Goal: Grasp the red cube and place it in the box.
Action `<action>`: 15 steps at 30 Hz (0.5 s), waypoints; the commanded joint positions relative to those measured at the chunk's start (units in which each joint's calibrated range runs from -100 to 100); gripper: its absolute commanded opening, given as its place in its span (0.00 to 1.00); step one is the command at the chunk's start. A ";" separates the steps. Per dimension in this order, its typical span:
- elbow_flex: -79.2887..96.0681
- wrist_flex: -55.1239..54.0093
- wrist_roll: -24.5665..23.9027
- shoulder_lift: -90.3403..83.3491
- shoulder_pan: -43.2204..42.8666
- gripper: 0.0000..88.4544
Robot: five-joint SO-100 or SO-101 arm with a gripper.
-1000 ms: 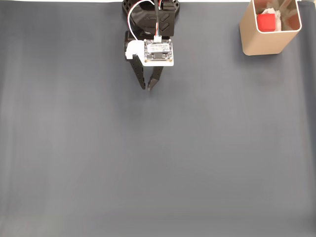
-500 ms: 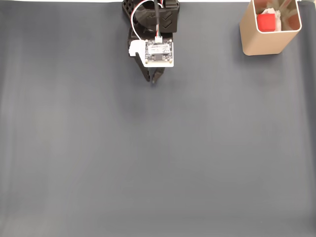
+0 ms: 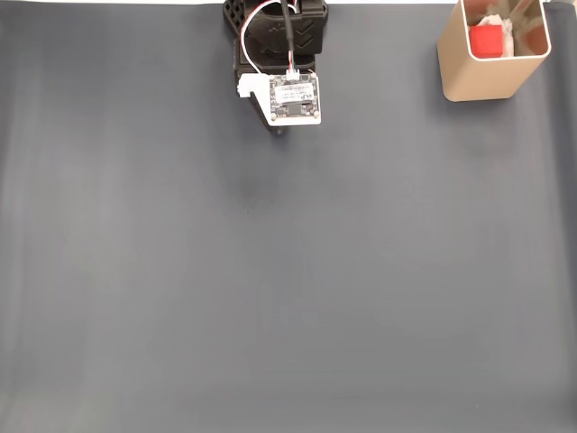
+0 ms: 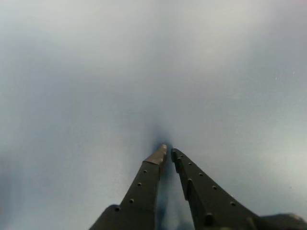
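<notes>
The black two-finger gripper hangs with its fingertips drawn nearly together and nothing between them, the tips pointing down at bare dark grey desk surface in the wrist view. Each finger is a long, tapering black plastic bar dotted with small holes, and only a thin sliver of gap runs between the two. From the fixed view above, the gripper is almost wholly hidden beneath the white camera board mounted on the wrist, with just a dark tip peeking out below it. The black arm is folded back tight against its base at the top edge of the desk, red and white wires looping over it down to the board.

Well off to the gripper's right in the fixed view, at the desk's top corner, stands the tall tan box with rounded corners and thin walls. The small bright red plain-faced cube lies inside it, against the left side of the pale interior, with something white and crumpled beside it in the same box. The cube is far apart from the gripper, and the box stands upright.
</notes>
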 commanded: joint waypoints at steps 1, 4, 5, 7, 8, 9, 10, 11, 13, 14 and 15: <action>0.45 1.67 -0.83 0.09 -0.22 0.00; 0.45 1.92 -1.86 0.09 -0.22 0.00; 0.45 1.92 -2.00 0.09 -0.22 0.00; 0.45 1.92 -2.05 0.09 -0.22 0.00; 0.45 1.92 -2.05 0.09 -0.22 0.00; 0.45 1.92 -2.05 0.09 -0.22 0.00; 0.45 1.92 -2.05 0.09 -0.22 0.00; 0.45 1.92 -2.05 0.09 -0.22 0.00; 0.45 1.92 -2.05 0.09 -0.22 0.00; 0.45 1.92 -2.05 0.09 -0.22 0.00; 0.45 1.92 -2.05 0.09 -0.22 0.00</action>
